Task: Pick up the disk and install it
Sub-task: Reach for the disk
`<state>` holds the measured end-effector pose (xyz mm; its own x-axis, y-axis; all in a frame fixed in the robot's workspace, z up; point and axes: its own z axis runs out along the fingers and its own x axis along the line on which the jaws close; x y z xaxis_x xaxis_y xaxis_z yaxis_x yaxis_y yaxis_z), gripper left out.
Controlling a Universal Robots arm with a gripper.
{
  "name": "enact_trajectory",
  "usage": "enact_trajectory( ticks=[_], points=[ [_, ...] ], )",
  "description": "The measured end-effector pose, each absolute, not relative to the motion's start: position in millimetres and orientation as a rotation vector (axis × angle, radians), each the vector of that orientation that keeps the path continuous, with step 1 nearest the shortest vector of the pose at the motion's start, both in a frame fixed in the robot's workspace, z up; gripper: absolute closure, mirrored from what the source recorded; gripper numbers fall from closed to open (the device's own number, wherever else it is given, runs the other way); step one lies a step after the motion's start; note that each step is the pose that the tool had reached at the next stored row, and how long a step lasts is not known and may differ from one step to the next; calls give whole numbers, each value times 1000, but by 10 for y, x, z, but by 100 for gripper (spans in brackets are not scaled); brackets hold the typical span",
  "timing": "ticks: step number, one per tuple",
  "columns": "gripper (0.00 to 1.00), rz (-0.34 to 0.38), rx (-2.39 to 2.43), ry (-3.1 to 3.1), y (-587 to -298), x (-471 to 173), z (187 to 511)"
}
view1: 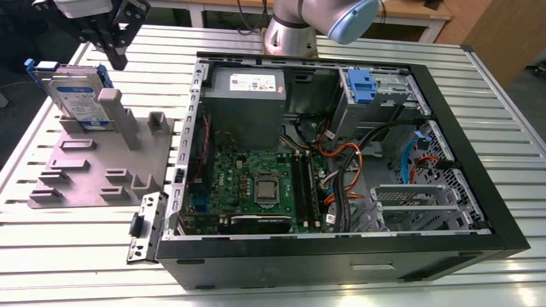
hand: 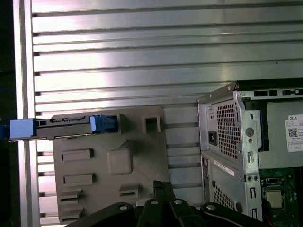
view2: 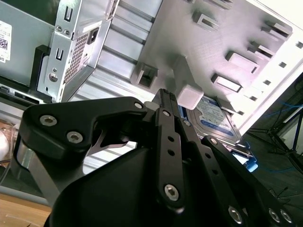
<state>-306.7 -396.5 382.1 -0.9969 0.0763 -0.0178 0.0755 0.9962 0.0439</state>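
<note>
The disk (view1: 77,96), silver-grey with a white-and-blue label and blue side rails, stands on edge against the upright pegs of the grey moulded plate (view1: 94,176) at the exterior view's left. My gripper (view1: 117,59) hangs just above and behind the disk without touching it, its black fingers shut together on nothing. In the second wrist view the gripper (view2: 165,94) points towards the disk (view2: 218,119) beyond a peg of the plate (view2: 213,42). In the first wrist view the disk (hand: 61,128) shows edge-on above the plate (hand: 94,165), apart from the gripper (hand: 162,185).
An open black computer case (view1: 477,192) lies at the exterior view's right, with motherboard (view1: 256,185), power supply (view1: 247,86) and cables. A blue clip (view1: 362,86) sits in its drive cage. The arm's base (view1: 295,32) stands behind it on the ribbed metal table (view1: 77,256).
</note>
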Motion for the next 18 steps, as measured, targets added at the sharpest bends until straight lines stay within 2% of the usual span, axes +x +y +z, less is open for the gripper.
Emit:
enact_trajectory(
  ticks=[18],
  points=[
    [89,67,119,3119,-3947,-3130,3817]
  ],
)
